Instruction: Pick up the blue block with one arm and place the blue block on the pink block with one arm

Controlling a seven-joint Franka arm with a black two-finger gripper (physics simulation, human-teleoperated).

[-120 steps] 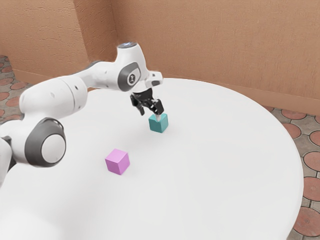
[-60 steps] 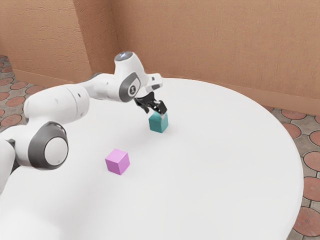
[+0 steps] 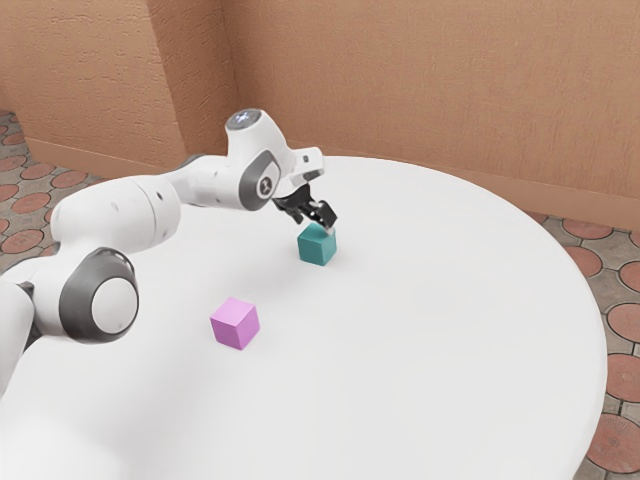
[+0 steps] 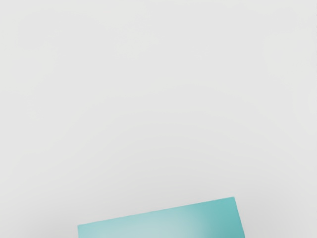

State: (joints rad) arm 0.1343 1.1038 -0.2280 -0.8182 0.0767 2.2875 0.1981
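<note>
White arm [image 3: 190, 188] stretched low | pincer [image 3: 316, 216] at blue block [image 3: 317, 246] top | grip cannot tell

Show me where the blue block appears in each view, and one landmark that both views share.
Exterior view: the blue block sits on the white table, just below the gripper, up and right of the pink block.
Wrist view: the blue block is close under the hand.
Shared landmark: the white table around the block.

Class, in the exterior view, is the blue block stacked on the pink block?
No, the blue block sits on the table, apart from the pink block.
</note>
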